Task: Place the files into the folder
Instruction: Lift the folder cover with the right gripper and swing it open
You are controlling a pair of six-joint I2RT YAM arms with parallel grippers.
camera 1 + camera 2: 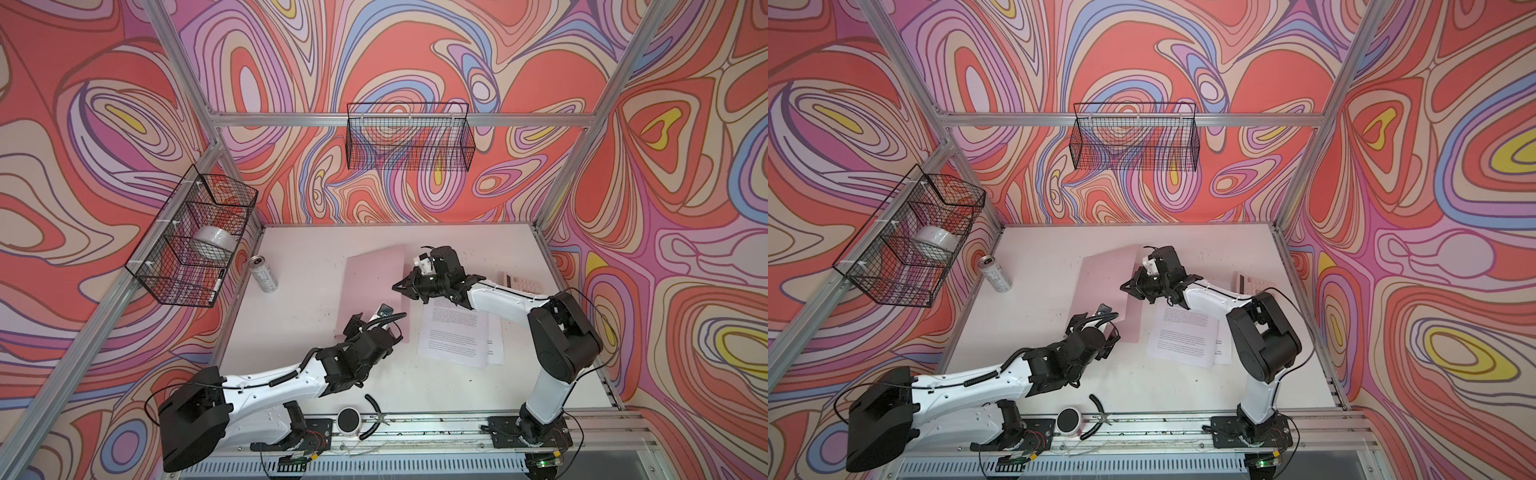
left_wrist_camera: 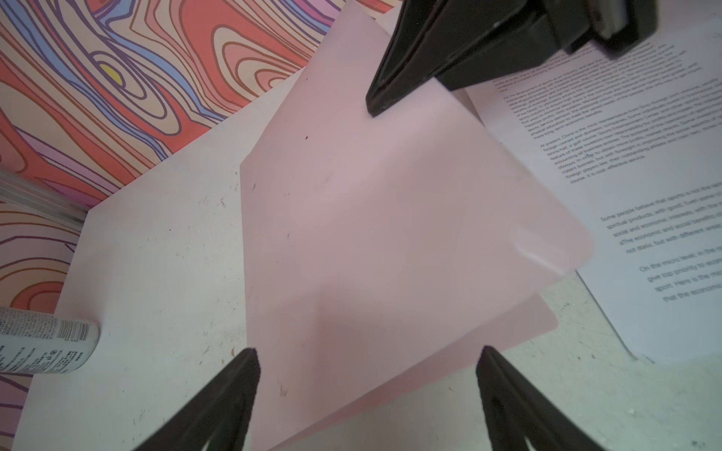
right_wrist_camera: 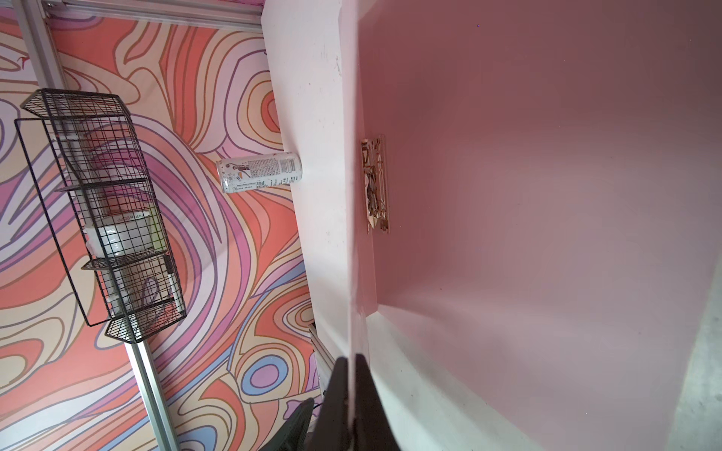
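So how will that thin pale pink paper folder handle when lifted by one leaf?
Probably floppy: the raised leaf of the thin pale pink paper folder curves where the right pincer pinches its edge. Likely light: that one pinch holds it up. It might slide on the white table.

The pink folder [image 2: 390, 234] lies part open on the table [image 2: 156, 273], its top leaf lifted clear of the lower one. The left end effector [image 2: 367, 351] hovers over its edge, fingers spread wide. The right end effector [image 2: 377, 105] meets the raised leaf. The files [image 2: 644, 175] lie just beside; a can [image 2: 43, 343] stands well apart.
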